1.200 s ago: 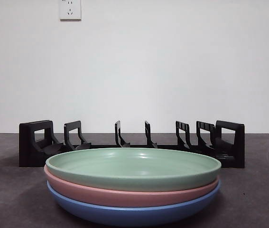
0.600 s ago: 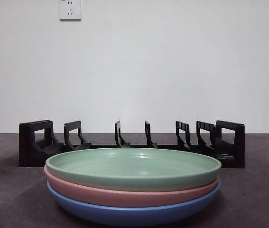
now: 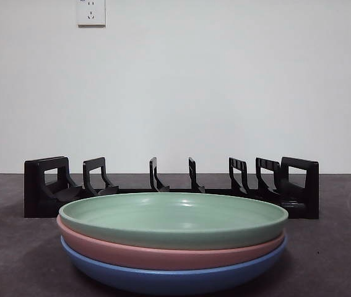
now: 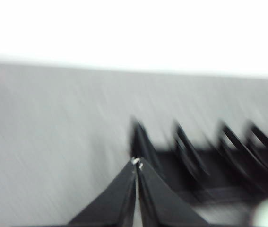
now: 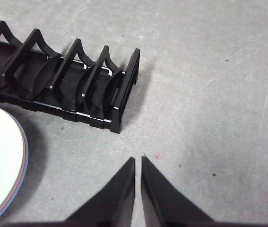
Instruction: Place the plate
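Plates first: you have three of them, stacked on the grey table point(image 3: 336, 260) in front of the black rack point(image 3: 171, 189). The green plate point(image 3: 174, 218) sits on top, the pink plate point(image 3: 163, 253) is nested under it, and the blue plate point(image 3: 169, 278) rests on the table at the bottom. All three are shallow, round and matt, with smooth rims, and each lower rim peeks out just beneath the one above.

Neither gripper touches the stack. Your right gripper point(image 5: 138, 163) hangs over bare table just past one end of the rack, with the stack's edge well off to one side of it; its two black jaws are pressed nearly together, only a thin slit between them, and nothing is pinched. Your left gripper point(image 4: 136, 164) is near the other end of the rack, in a picture smeared by blur; its jaws meet at the tips, holding nothing. A pale green blur at the corner of that view looks like the plate's rim, apart from the jaws.

You see one rack, a long black plastic frame lying across the table behind the plates, with upright looped dividers along it and a taller block at each end; no plate stands in any slot. The table has a dull, speckled, lightly scratched surface. On the white wall behind, two sockets point(image 3: 91, 12) show at the top, one cut by the corner.
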Controlling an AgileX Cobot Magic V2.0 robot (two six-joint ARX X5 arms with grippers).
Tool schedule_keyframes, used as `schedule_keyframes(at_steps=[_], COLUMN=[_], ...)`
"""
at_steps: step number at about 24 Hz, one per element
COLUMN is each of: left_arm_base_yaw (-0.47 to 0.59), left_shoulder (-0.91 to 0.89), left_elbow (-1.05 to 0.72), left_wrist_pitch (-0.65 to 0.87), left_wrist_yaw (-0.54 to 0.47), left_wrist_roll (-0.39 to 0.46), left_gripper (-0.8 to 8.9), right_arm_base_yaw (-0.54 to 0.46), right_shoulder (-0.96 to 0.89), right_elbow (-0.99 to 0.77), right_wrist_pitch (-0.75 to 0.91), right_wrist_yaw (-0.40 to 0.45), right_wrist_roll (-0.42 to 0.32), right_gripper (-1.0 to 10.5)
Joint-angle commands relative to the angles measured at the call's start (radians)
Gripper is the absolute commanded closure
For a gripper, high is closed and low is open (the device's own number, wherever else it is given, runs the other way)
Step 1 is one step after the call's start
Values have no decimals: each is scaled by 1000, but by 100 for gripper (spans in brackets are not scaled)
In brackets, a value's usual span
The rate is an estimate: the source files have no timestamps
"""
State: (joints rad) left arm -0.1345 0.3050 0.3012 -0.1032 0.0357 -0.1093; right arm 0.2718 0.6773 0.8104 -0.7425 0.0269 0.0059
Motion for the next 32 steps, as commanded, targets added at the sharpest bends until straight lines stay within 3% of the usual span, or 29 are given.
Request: schedule_keyframes(at_steps=[1,3,10,27,32], left_arm_base_yaw=[26,53,61,62,62], left_shoulder=[-183,-301,-301,-300,-300], left_elbow=[-153,-214,-288,-287,-287], left_wrist_pitch=[58,-20,-18,-21,-21], left_wrist_yaw=[-70,-83,-58,-58,-58], left_wrist_roll=[48,48,-29,-28,-28], left_gripper=[806,806,806,806,806], right_arm_base_yaw=[2,2,2,0,-41], right_shoulder=[6,6,6,3,-130], right_elbow=[10,10,10,9,-155], right_wrist_pitch=[10,10,17,82,248], right_wrist_yaw=[0,0,0,2,3], right_wrist_roll=[13,13,13,6,-46], right_gripper=[929,929,929,929,929])
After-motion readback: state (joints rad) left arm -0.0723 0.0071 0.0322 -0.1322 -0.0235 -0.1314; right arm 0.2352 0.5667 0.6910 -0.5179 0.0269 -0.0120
